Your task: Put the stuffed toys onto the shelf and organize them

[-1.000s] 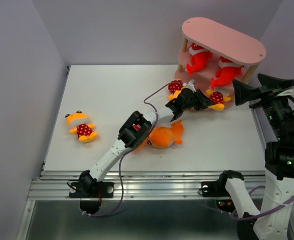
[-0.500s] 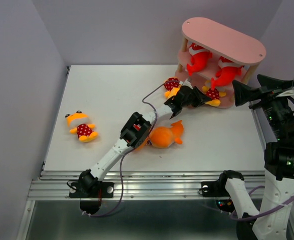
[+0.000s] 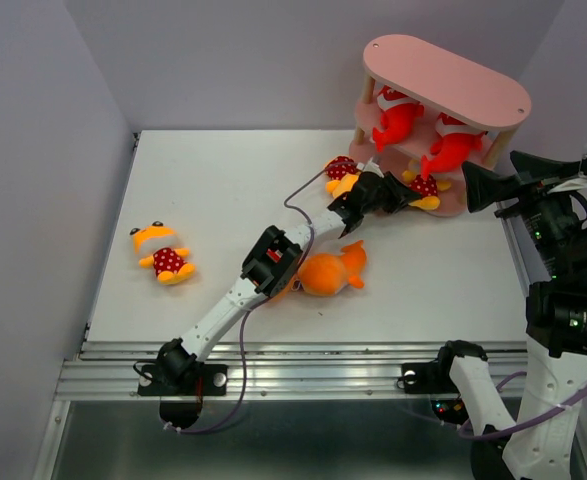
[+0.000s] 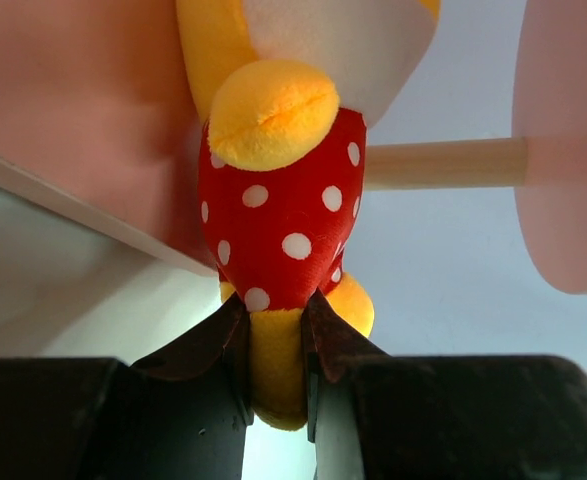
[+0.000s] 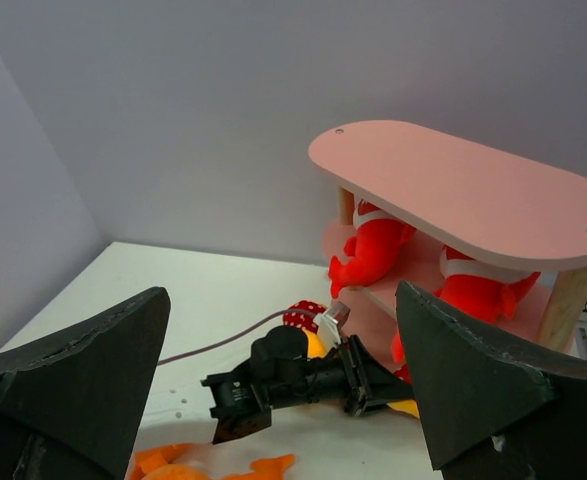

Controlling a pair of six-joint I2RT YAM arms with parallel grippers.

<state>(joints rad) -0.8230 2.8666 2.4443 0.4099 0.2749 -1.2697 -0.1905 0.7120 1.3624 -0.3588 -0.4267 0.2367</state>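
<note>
**Spotted plush figure** [image 4: 283, 220]: yellow-orange with a red, white-dotted body. It is pinched by one yellow leg between the narrowly set fingers [image 4: 218, 335] of the left gripper [image 4: 273, 345]. Seen from above, the figure sits at the front edge of the lowest board of the pink shelf [image 3: 445, 82]. Whether it rests on that board or hangs just above it cannot be told. In the left wrist view a pink board lies behind the figure on one side, and a light wooden post [image 4: 443, 163] crosses behind its body.

**Middle tier:** a red shark [image 3: 398, 120] toward the left end and a second red shark [image 3: 451, 147] toward the right end, side by side and apart. The top board is bare.

**White table** [image 3: 223, 190]:
- A second spotted figure [image 3: 343, 175] lies just beside the shelf's left end, close to the left gripper.
- An orange shark [image 3: 331, 272] lies nearer the arm bases, partly covered by the left arm [image 3: 263, 270].
- A third spotted figure [image 3: 163, 252] lies well apart from the rest, near the table's left edge.

**Right gripper** [image 3: 489, 168]: jaws spread wide with nothing between them. It is raised off the table to the right of the shelf and faces the shelf.
</note>
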